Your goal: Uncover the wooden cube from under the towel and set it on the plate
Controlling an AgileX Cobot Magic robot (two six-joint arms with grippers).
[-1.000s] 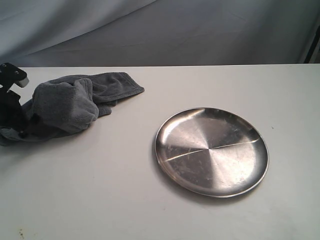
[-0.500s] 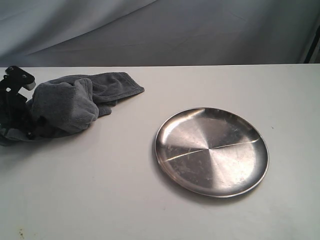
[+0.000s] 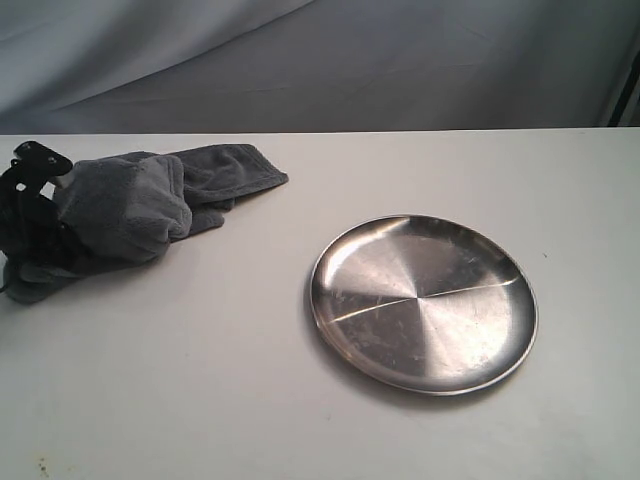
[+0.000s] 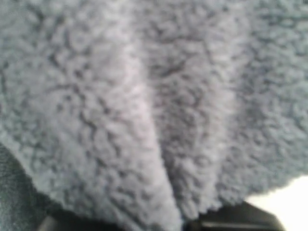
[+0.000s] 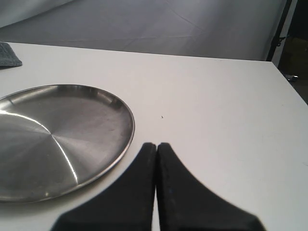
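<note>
Exterior view, change noted: over the last second my left gripper (image 3: 35,225) has pressed further into the towel (image 3: 130,205) at the table's (image 3: 250,400) left edge. The bunched cloth has drawn toward it; the fold that sagged on the plate side is now pulled in tighter. I judge that the uncovering has begun but is not complete.

Wooden cube: not visible in any view. The towel's raised, squarish bulge suggests it sits beneath, well apart from the plate (image 3: 424,303).

Left gripper state: closing, nearly shut. Its wrist view is filled with cloth, and only dark hardware shows at one edge. A hold on the fabric is likely, not confirmed.

Right gripper (image 5: 156,161): fingers pressed together, holding nothing, hovering well above the table, away from the plate.

Materials: the towel is dark grey, deep-piled and fluffy, creased into soft ridges, with one flatter end lying toward the backdrop. It should drag and fold rather than slide cleanly. The plate is round, shallow, brushed steel with a raised rim and radial glare; nothing rests on it. The table is matte white.
</note>
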